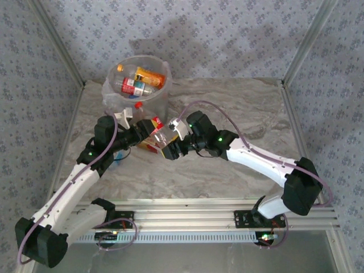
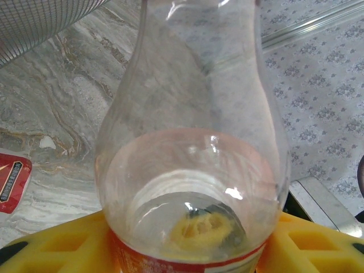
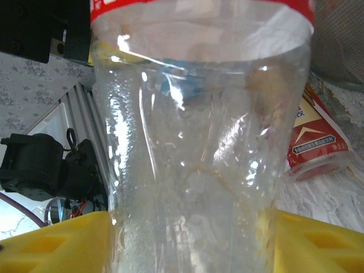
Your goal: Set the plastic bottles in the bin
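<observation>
A clear bottle (image 1: 161, 135) with a red label hangs above the table between both grippers, just in front of the bin (image 1: 111, 85). My left gripper (image 1: 143, 136) is shut on its labelled end, and the yellow fingers (image 2: 51, 242) press both sides of the bottle (image 2: 193, 131). My right gripper (image 1: 170, 145) has its yellow fingers (image 3: 62, 242) along both sides of the same bottle (image 3: 205, 142); whether they still press it is unclear. Several bottles (image 1: 139, 82) lie inside the bin. Another red-labelled bottle (image 3: 315, 139) lies on the table under the grippers.
The held bottle's red cap (image 1: 138, 105) is in front of the bin's front wall. The bin's ribbed wall (image 2: 34, 23) is close on the left in the left wrist view. A metal frame rail (image 1: 199, 216) runs along the near edge. Marble tabletop (image 1: 244, 114) extends to the right.
</observation>
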